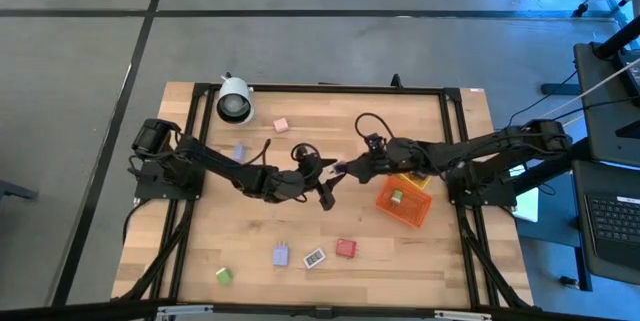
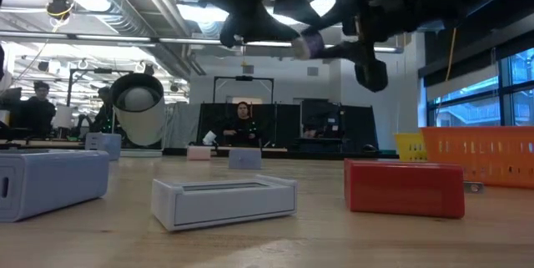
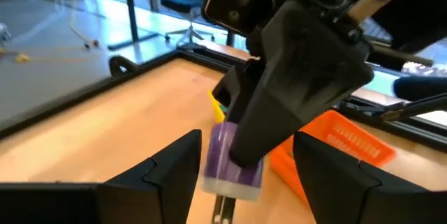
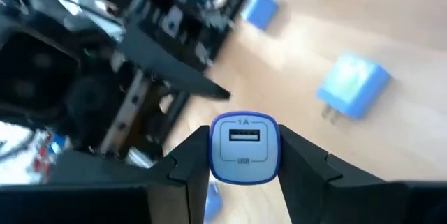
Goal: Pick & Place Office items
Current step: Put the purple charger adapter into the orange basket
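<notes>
Handover: mid-table, above the wood, the two grippers meet nose to nose over a purple USB charger (image 4: pixel 244 147).
Right gripper (image 1: pixel 347 169): fingers pinched onto the charger, one on each flat side; its round face with the USB slot points back at the wrist camera.
Left gripper (image 1: pixel 325 183): fingers (image 3: pixel 167 175) spread apart, standing either side of the charger without touching it.
Charger: off the table, held in the air between the arms, just beside the orange bin (image 1: pixel 403 201).
Orange bin: right of centre, a small green piece (image 1: pixel 396 198) lying inside; a yellow bin (image 1: pixel 412 177) sits against its far side.
Loose items: red block (image 1: pixel 346 249), white block (image 1: pixel 314 258), blue plug adapter (image 1: pixel 281 255) and green block (image 1: pixel 224 275) along the near edge; lavender block (image 1: pixel 239 151) and pink block (image 1: pixel 280 123) farther back.
White cylinder (image 1: pixel 235 100): far left corner, dark face up.
Room: a person sits beyond the table in the low view.
</notes>
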Available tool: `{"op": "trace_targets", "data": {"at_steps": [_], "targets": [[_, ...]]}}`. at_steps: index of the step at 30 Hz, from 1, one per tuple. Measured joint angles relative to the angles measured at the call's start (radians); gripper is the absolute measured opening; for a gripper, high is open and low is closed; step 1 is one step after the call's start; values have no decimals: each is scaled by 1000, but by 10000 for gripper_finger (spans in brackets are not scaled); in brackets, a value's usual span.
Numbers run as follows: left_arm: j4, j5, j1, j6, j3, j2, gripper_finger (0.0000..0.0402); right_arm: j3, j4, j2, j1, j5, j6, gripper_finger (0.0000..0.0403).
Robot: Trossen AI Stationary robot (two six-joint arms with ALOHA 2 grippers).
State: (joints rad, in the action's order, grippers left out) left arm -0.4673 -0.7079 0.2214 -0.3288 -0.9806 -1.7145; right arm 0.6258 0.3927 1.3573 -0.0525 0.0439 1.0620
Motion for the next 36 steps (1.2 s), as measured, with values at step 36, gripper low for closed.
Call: {"op": "trace_targets", "data": {"at_steps": [36], "targets": [[173, 81, -1, -104, 0, 0, 180, 0, -1052, -391, -442, 119, 233, 138]]}}
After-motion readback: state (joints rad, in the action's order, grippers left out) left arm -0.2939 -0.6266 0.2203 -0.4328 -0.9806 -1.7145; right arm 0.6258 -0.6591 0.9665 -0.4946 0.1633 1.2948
